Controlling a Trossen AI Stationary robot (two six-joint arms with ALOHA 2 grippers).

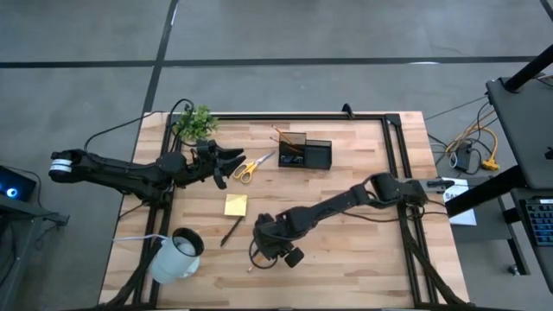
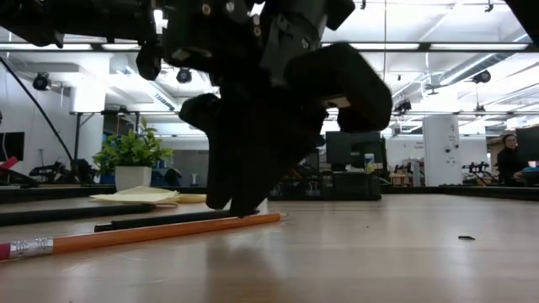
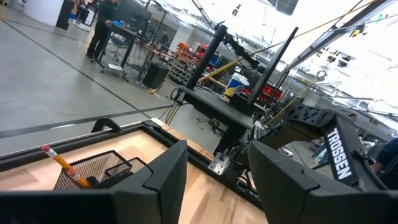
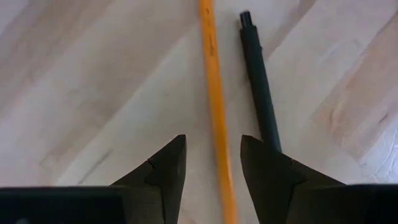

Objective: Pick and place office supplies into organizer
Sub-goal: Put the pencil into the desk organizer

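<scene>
Down at the tabletop [image 1: 363, 250], the right gripper [image 4: 211, 165] points straight at the wood with its fingers [image 4: 165, 171] apart, and an orange pencil [image 4: 214, 106] runs through the gap between them; whether either finger touches it cannot be told. A dark pen [image 4: 258, 81] lies just beside the pencil, passing under the edge of one finger. From table height the right gripper [image 2: 244, 168] hangs with its tips at the wood, right over the pencil [image 2: 152, 233] and pen [image 2: 160, 220].

From above, the right gripper [image 1: 275, 240] sits near the front middle of the tabletop. A yellow sticky pad [image 1: 236, 205] lies nearby toward the left, with another dark pen [image 1: 231, 231] just in front of it. A white mug [image 1: 177, 255] stands near the front left corner.

Farther back, the left gripper [image 1: 226, 161] hovers beside the yellow-handled scissors [image 1: 251, 166], its fingers [image 3: 158, 180] apart and holding nothing. Past the scissors, the black organizer [image 1: 304, 152] stands near the back edge with a pencil upright in one compartment. A green plant [image 1: 195, 123] sits at the back left corner.
</scene>
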